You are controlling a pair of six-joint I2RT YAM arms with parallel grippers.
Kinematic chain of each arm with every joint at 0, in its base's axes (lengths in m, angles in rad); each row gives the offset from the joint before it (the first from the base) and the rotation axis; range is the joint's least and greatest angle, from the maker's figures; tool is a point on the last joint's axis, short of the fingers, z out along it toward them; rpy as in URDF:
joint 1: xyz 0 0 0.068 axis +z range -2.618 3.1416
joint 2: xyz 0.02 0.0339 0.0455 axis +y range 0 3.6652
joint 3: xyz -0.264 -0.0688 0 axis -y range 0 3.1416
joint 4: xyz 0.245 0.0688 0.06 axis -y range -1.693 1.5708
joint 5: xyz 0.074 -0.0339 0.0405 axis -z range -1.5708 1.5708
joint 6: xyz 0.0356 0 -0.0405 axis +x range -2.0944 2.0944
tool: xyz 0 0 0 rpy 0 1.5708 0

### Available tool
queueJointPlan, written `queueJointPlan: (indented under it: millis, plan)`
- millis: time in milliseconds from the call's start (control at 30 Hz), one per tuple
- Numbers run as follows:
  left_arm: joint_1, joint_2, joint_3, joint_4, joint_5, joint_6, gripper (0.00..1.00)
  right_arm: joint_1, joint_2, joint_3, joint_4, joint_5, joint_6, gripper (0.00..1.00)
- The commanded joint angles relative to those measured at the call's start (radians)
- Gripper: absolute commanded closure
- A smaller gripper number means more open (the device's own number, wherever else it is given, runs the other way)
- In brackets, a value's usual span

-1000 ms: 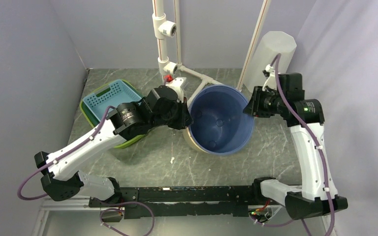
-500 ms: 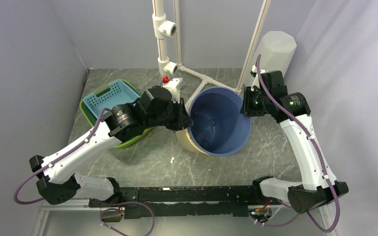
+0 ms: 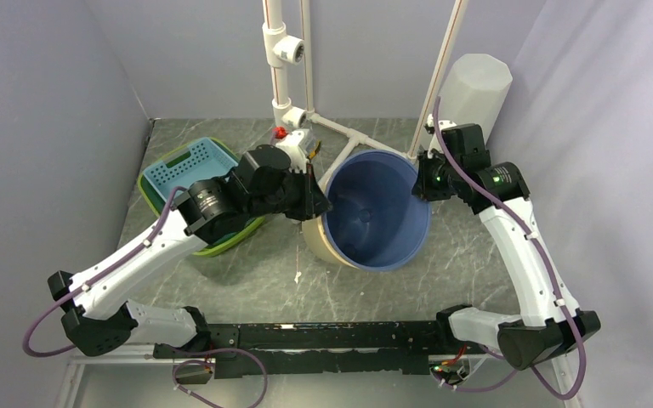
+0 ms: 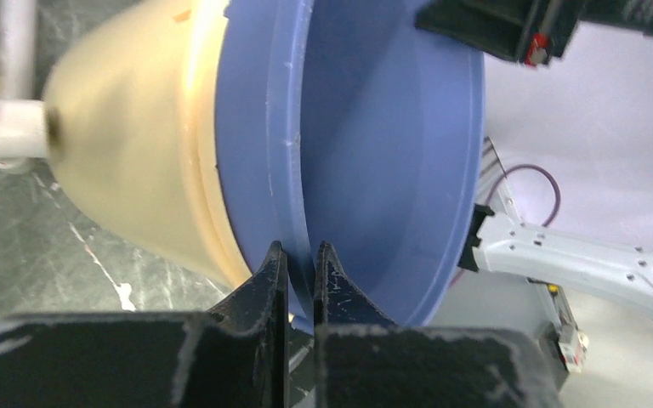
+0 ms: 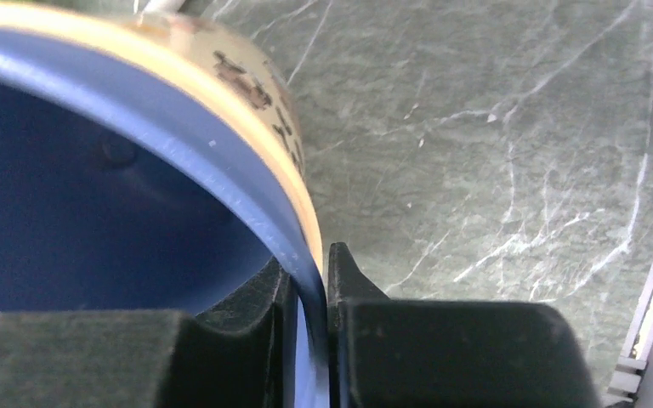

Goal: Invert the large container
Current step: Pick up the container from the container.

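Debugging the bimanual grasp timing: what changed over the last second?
The right tool moved in leftward and closed on the right rim of the large container, which shifted slightly left. The left tool stayed clamped on the left rim; the basket did not move.

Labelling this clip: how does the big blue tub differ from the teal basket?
The tub is round with solid walls; the basket is rectangular with a slotted floor. The tub is tilted, mouth toward the top camera, its rim pinched by the left gripper and right gripper; the basket sits level, held by neither. The tub is larger. Both are open-topped.
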Motion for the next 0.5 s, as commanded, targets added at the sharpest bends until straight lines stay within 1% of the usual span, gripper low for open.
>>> queueJointPlan:
  millis: [0,100,167,200,267,300,333,400,467]
  plan:
    - [-0.027,-0.057,0.023,0.228,0.192,0.004,0.97,0.021,-0.008,-0.007,0.155,-0.059,0.075,0.95]
    - [-0.027,-0.062,0.022,0.214,0.178,0.005,0.97,0.021,-0.025,-0.002,0.151,-0.046,0.082,1.0]
    - [-0.027,-0.067,0.02,0.202,0.164,0.009,0.97,0.018,-0.033,0.015,0.135,-0.065,0.086,1.0]
    - [-0.028,-0.072,0.021,0.19,0.147,0.014,0.91,0.014,-0.041,0.019,0.134,-0.083,0.089,1.0]
    - [-0.027,-0.089,0.018,0.17,0.111,0.027,0.65,-0.015,-0.057,0.03,0.13,-0.118,0.11,1.0]
    - [-0.027,-0.102,0.012,0.163,0.089,0.033,0.54,-0.043,-0.061,0.044,0.115,-0.141,0.123,1.0]
    - [-0.028,-0.118,0.006,0.155,0.069,0.039,0.45,-0.081,-0.063,0.065,0.1,-0.187,0.133,1.0]
    - [-0.026,-0.146,-0.01,0.141,0.033,0.048,0.33,-0.149,-0.067,0.098,0.065,-0.24,0.142,1.0]
    - [-0.028,-0.178,-0.028,0.13,0.011,0.055,0.28,-0.17,-0.071,0.125,0.02,-0.236,0.137,1.0]
